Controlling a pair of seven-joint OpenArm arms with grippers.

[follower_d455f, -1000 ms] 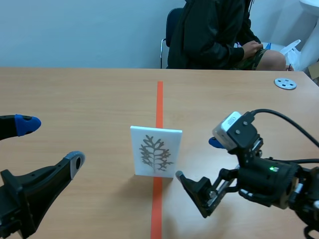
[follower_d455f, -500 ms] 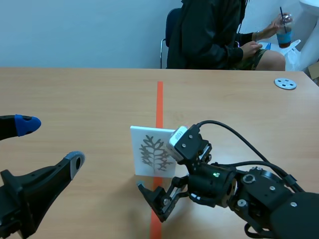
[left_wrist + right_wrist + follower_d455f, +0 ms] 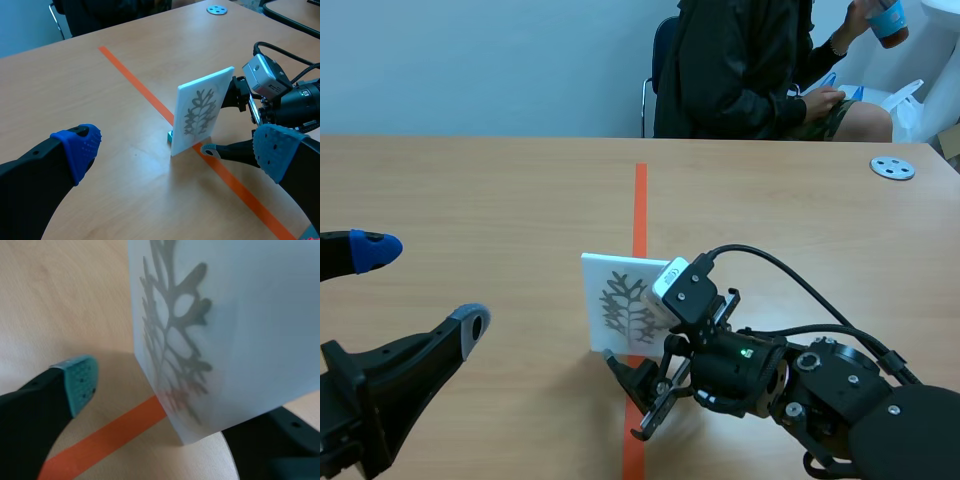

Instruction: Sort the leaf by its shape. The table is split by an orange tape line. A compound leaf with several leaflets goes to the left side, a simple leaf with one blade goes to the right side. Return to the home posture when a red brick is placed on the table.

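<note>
Near left, the left gripper (image 3: 420, 287) hovers low with its fingers spread wide, holding nothing. The right arm comes in low past the middle, and the right gripper (image 3: 642, 345) is open astride the leaf card (image 3: 618, 300), one finger on either side. The card, showing a many-leaflet leaf, stands upright on the orange tape line (image 3: 640, 200). At the far side a person (image 3: 740, 70) sits.

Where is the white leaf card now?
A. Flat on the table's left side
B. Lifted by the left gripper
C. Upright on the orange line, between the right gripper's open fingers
C: the leaf card stands upright on the orange line, one finger of the right gripper at each side, with a gap beside the nearer one.
</note>
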